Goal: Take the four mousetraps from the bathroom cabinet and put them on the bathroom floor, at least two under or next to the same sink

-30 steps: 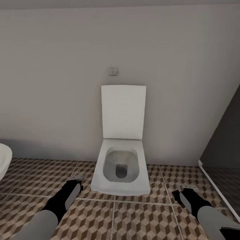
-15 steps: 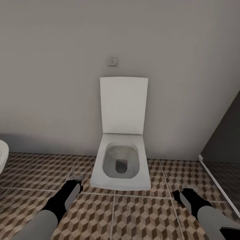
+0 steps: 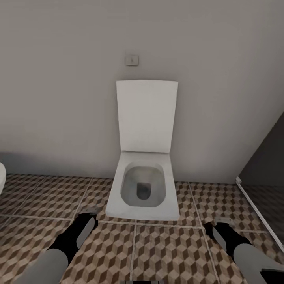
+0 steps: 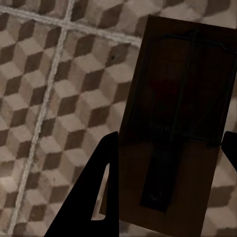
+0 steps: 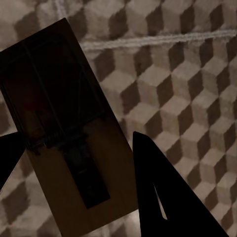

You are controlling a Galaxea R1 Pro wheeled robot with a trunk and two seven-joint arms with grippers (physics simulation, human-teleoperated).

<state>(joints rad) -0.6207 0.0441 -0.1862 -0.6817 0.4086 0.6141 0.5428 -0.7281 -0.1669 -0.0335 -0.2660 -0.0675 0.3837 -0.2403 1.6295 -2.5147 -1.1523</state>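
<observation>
A mousetrap (image 4: 175, 128) sits pinched in the left gripper (image 4: 168, 148), another mousetrap (image 5: 64, 128) in the right gripper (image 5: 74, 148), over the bathroom floor (image 3: 165, 252). Light, stiff boards, probably; hold the long edges. Beyond stands the toilet (image 3: 144, 189).

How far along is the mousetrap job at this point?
Midway. Done: two traps are out of the cabinet. In hand: the left end effector holds one trap, the right end effector another, both above the floor facing the toilet. Left: setting them down by the sink and placing the rest.
</observation>
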